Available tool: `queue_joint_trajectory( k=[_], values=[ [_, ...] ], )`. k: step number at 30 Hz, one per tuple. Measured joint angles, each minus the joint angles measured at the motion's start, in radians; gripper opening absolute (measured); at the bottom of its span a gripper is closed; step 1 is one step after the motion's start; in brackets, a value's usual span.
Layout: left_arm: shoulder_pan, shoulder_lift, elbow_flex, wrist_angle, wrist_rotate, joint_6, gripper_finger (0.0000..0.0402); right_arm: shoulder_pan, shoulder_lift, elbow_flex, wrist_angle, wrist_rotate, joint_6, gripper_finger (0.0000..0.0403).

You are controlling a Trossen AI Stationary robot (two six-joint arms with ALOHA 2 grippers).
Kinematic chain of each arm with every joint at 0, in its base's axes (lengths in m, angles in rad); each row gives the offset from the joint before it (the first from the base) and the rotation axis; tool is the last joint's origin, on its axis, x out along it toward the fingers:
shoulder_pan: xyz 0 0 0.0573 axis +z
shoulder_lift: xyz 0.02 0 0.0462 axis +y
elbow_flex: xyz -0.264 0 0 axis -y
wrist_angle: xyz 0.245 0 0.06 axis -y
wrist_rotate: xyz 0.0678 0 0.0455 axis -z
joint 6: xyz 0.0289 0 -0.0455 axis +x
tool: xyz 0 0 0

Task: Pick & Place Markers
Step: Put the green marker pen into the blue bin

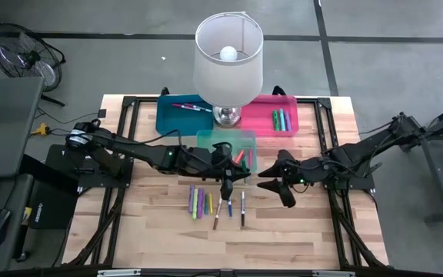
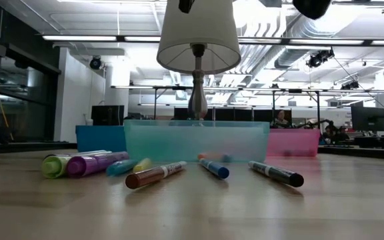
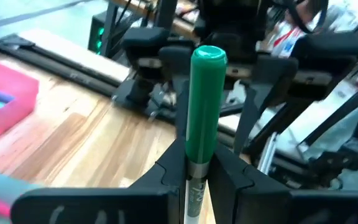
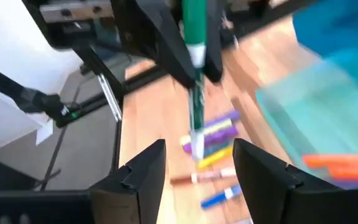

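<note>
My left gripper (image 1: 225,183) hovers over the middle of the table, shut on a green marker (image 3: 205,106). The right wrist view shows this marker (image 4: 196,93) lifted above the loose ones. Several more markers (image 1: 215,205) lie flat on the wood in a row: purple, yellow-green, brown, blue and black. The low view shows them (image 2: 153,175) in front of the teal bin (image 2: 195,140). My right gripper (image 1: 277,187) is open, just right of the left one and facing it, touching nothing. My left gripper pinches the green marker between its two fingers (image 3: 166,174), on the barrel where green meets white (image 3: 197,169). The green end (image 3: 209,56) sticks out beyond the fingertips. The marker is lifted clear of the table.
A translucent teal bin (image 1: 225,146) holding orange and red markers stands just beyond the grippers. Behind it are a blue bin (image 1: 181,112), a pink bin (image 1: 271,115) with green markers, and a white-shaded lamp (image 1: 228,65). Bare wood lies toward the near edge.
</note>
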Motion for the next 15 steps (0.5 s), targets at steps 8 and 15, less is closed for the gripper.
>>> queue_joint_trajectory(
  k=[8,15],
  values=[
    [0.033,-0.087,0.001,-0.289,-0.013,0.027,0.0035,0.018,-0.007,0.000,-0.191,-0.036,0.107,0.0177],
    [0.042,-0.131,0.027,-0.696,-0.133,0.073,0.0035,0.048,0.004,-0.001,-0.254,0.009,0.152,0.0177]
  ],
)
